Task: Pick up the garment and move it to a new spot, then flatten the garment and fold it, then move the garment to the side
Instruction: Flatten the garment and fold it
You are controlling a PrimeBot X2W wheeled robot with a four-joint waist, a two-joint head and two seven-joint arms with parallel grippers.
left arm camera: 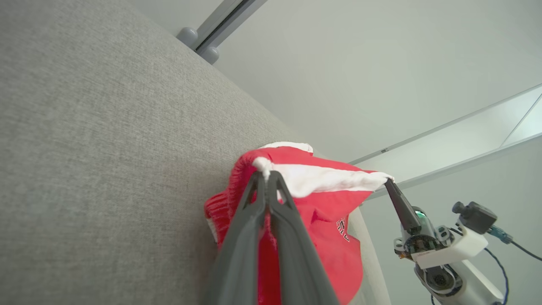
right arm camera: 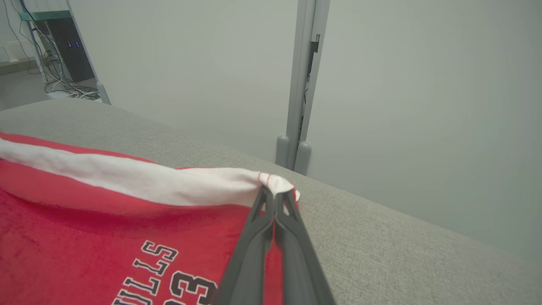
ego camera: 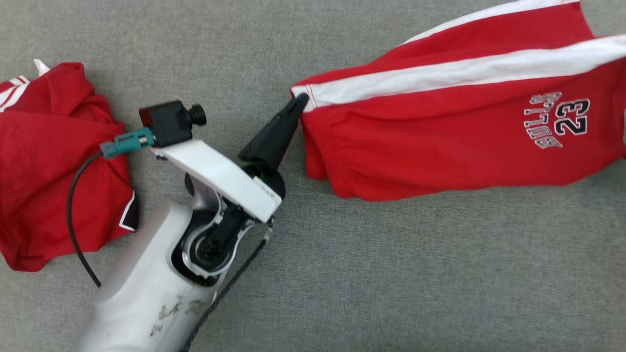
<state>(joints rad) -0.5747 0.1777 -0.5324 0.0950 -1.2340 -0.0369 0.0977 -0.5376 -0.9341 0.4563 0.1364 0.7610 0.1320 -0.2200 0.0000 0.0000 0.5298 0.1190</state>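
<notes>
The red jersey shorts with a white side stripe and "BULLS 23" lettering [ego camera: 440, 146] are being held stretched over the grey woven fabric surface [ego camera: 391, 274], over its right part as the robot faces it. The left gripper [ego camera: 298, 100] is pinching one end of the white stripe, its dark fingers pressed together on the cloth. The right gripper [right arm camera: 275, 191] is clamping the stripe's other end likewise. A crumpled red garment [ego camera: 49, 161] is lying well apart, on the robot's left.
</notes>
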